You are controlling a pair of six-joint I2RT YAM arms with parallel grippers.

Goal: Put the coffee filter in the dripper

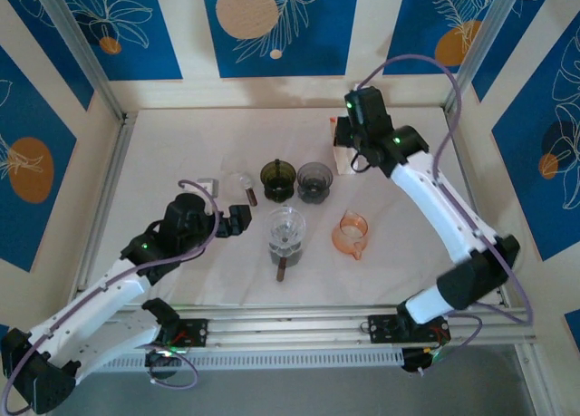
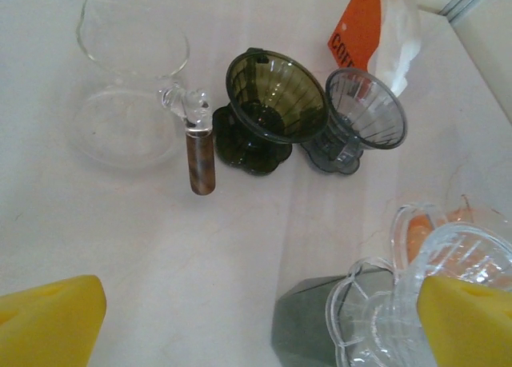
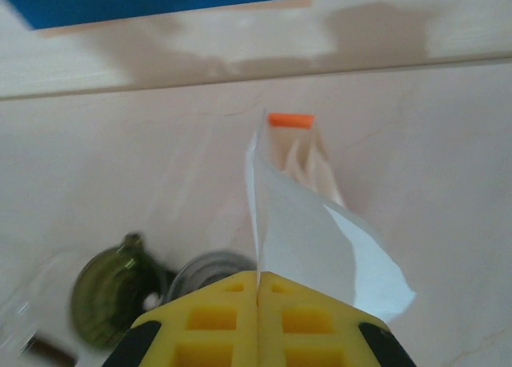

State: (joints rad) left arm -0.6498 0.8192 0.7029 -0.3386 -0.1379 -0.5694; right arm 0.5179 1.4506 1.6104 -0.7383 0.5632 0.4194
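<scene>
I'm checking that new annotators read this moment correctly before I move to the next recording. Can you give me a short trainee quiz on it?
1. True or false: the right gripper is shut on a white paper filter.
2. How does the left gripper stand? A: open, holding nothing. B: shut on a dripper. C: shut on a filter.
3. The dark green dripper has the clear wood-handled jug on one side. Which dripper stands on its other side?

Key: 1 true; 2 A; 3 the grey dripper.
</scene>
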